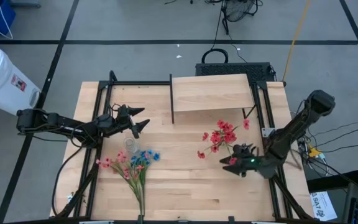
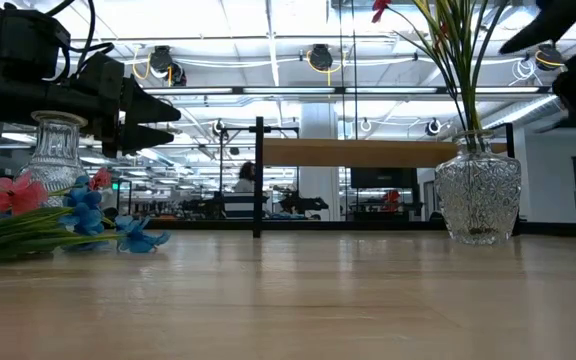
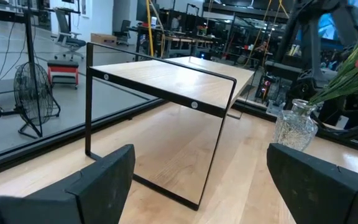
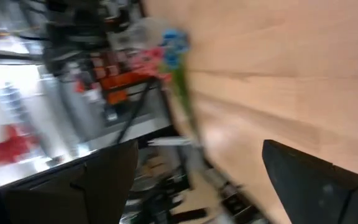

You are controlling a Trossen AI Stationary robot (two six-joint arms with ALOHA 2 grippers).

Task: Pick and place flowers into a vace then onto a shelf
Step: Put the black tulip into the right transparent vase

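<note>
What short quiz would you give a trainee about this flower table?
1. Fill in: the left tool and the right tool both have their fingers ____.
2. True or false: the pink and blue flowers already stand in a vase.
3. Where are the red flowers? A: on the floor. B: in the glass vase near the right tool. C: held by the left tool.

Key: 1 open. 2 false, they lie flat on the table, beside a small empty vase. 3 B.
</note>
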